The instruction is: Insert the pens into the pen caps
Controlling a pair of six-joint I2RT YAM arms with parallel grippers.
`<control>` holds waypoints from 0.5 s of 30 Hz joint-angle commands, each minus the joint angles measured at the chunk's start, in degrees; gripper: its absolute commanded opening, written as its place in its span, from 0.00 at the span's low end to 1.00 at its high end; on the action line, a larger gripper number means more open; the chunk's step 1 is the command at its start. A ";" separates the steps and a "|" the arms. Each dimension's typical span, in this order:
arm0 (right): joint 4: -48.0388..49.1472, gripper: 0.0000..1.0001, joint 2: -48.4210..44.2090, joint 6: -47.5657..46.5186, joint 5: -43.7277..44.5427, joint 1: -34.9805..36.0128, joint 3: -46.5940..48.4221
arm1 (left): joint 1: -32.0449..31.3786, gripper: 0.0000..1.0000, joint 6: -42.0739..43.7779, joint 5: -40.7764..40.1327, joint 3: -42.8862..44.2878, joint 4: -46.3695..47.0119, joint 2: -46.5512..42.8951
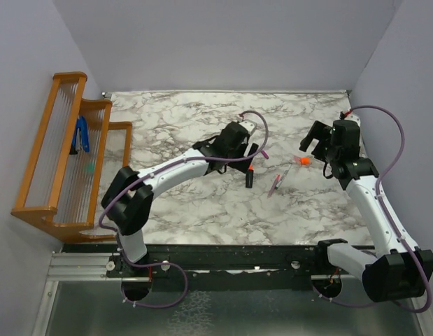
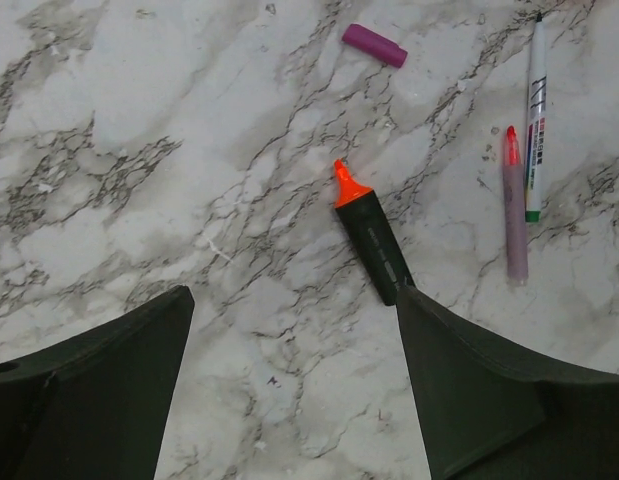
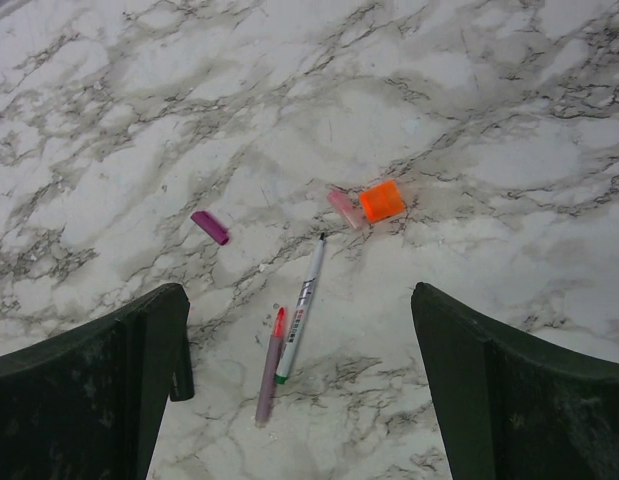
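Note:
The black marker (image 2: 374,240) with an orange tip lies on the marble, its rear end just past my left gripper's right finger. It also shows in the top view (image 1: 250,178). A white thin pen (image 3: 301,310) and a pinkish thin pen (image 3: 269,370) lie side by side. The orange cap (image 3: 382,201) touches the pale pink cap (image 3: 343,208). The magenta cap (image 3: 210,227) lies apart to the left. My left gripper (image 2: 294,380) is open and empty above the table. My right gripper (image 3: 299,390) is open and empty above the two thin pens.
A wooden rack (image 1: 62,147) stands at the left edge and holds a blue-handled tool (image 1: 82,134). Grey walls close in the table on the left, back and right. The marble table (image 1: 202,210) has bare surface in front of the pens.

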 commanded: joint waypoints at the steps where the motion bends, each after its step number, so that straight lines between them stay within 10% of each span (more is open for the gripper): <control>1: -2.30 1.00 -3.63 -0.85 4.05 0.08 -1.63 | -3.34 0.82 -5.59 -3.29 10.72 -8.48 9.24; 15: -2.63 1.00 -6.95 -0.93 4.28 0.08 -3.77 | -6.33 0.63 -14.88 -3.09 17.13 -13.83 21.64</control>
